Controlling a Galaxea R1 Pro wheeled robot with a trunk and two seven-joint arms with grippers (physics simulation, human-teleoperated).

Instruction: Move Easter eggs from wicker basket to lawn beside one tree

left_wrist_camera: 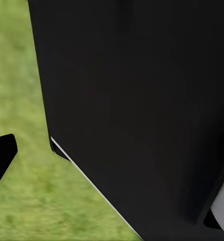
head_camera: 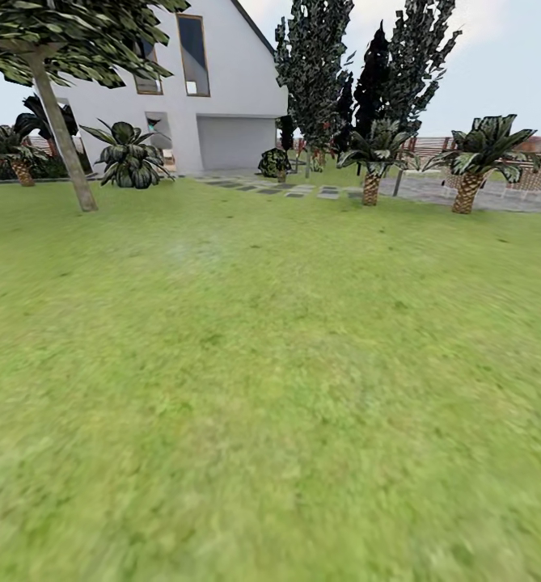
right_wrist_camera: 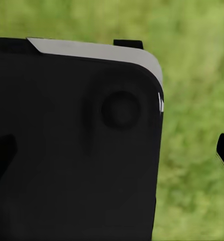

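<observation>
You are looking across the lawn (head_camera: pixel 270 388) toward a tree (head_camera: pixel 60 121) at far left, likely scouting for the basket or a drop spot. No basket or eggs are appearing on the grass ahead, so their location is unknown. Both wrist cameras are pressing against dark robot body panels (left_wrist_camera: pixel 142 100), so I cannot tell whether either gripper is released or clenched. House (head_camera: pixel 213 89) and palms (head_camera: pixel 468 174) are standing beyond.
</observation>
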